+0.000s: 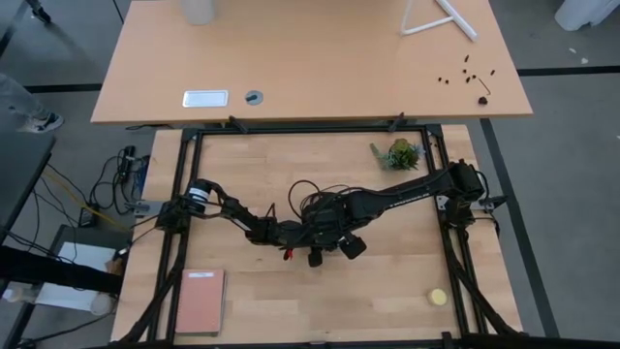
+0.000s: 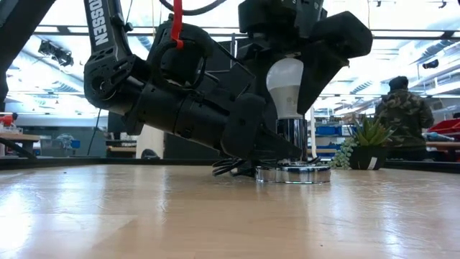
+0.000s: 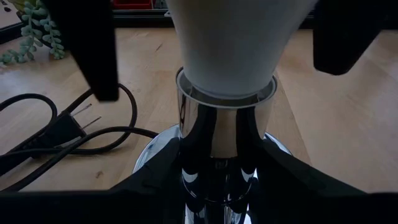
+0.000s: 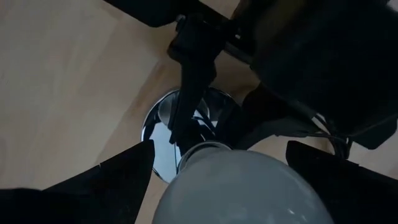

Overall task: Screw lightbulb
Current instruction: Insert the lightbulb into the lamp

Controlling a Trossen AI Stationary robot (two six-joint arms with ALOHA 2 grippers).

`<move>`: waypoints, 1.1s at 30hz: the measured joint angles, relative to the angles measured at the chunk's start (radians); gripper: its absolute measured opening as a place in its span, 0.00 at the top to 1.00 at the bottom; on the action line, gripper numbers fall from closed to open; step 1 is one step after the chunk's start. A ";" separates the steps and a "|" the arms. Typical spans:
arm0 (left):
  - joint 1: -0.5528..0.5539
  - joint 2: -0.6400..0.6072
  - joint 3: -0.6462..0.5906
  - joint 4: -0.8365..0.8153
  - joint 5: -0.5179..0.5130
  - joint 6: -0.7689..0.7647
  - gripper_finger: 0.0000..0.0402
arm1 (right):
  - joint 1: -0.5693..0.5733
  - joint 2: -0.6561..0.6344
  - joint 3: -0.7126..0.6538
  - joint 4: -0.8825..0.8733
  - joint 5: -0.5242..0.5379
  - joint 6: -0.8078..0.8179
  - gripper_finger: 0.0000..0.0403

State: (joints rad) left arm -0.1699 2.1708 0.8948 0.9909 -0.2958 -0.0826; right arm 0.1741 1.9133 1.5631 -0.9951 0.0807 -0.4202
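- Two grippers meet at the middle of the wooden table [image 1: 387,301]: the right gripper [image 2: 287,75] comes down from above, its two dark fingers [image 4: 112,180] spread to either side of the lightbulb [image 2: 285,86]; whether the pads press the glass I cannot tell.
- The left gripper [image 3: 217,180] sits low, its fingers closed around the shiny chrome socket [image 2: 291,140], seen in the left wrist view on both sides of the tube.
- The lightbulb stands upright, white globe upward, narrow end down inside the socket's collar; its screw end is hidden there.
- The socket rises from a round chrome base [image 2: 293,173] lying flat on the table.
- A black cord with a two-pin plug [image 3: 68,134] lies coiled just beside the base.
- Readable writing: white letters "OSSEN" run down the dark arm [image 2: 100,29] in the low view, the first letters cut off.
- Farther out in the high view: a small potted plant [image 1: 398,153] near the right arm's base, a yellow ball [image 1: 438,297] toward the near right corner, a reddish notebook [image 1: 199,301] near left.
- A person in a camouflage jacket [image 2: 399,115] stands well behind the table.
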 joint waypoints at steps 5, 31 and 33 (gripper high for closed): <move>0.000 0.000 0.000 0.000 0.000 0.000 0.55 | -0.010 0.000 0.000 0.000 -0.022 0.005 0.08; 0.000 0.000 0.000 0.002 0.000 -0.023 0.55 | -0.034 0.000 0.000 -0.011 -0.048 0.275 0.32; 0.000 0.000 0.000 0.004 0.000 -0.028 0.55 | -0.035 0.000 0.000 -0.011 -0.047 0.336 0.34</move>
State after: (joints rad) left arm -0.1699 2.1712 0.8948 0.9947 -0.2962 -0.1105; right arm 0.1394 1.9133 1.5631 -1.0061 0.0332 -0.0840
